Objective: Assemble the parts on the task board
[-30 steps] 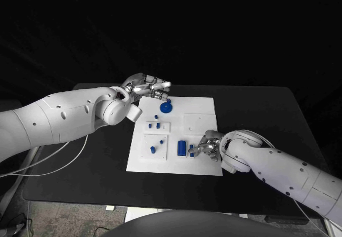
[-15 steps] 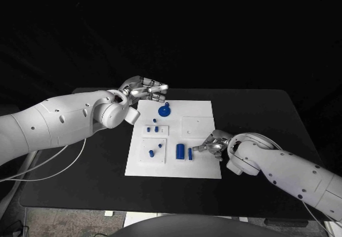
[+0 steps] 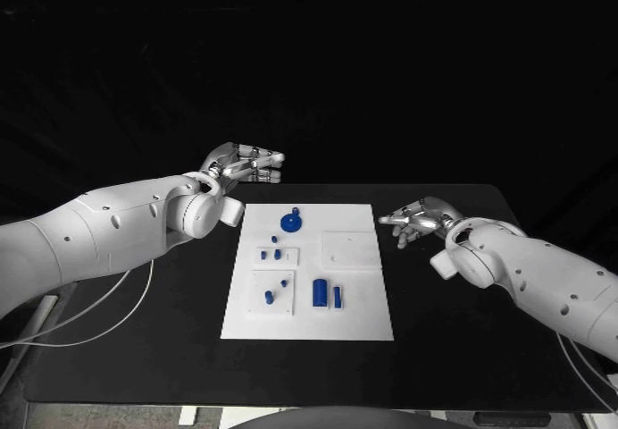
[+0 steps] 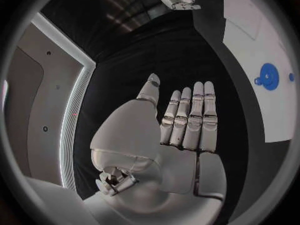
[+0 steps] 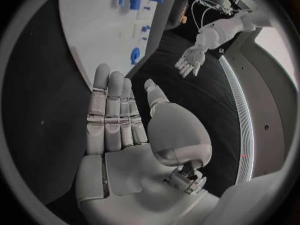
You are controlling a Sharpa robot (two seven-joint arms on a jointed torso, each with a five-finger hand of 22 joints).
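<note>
Hands hang clear of the task board (image 3: 309, 317) from overhead, left hand (image 3: 245, 164) beyond its far-left corner, right hand (image 3: 419, 219) just off its right edge, blue parts (image 3: 321, 290) lying on it; each wrist camera shows flat, empty fingers (image 4: 187, 117); I'd centre carefully over one part before closing.

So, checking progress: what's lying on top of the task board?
On the task board: a round blue part, small blue pegs and two blue bars lying flat. Nothing covers it; each robot hand is off it.
</note>
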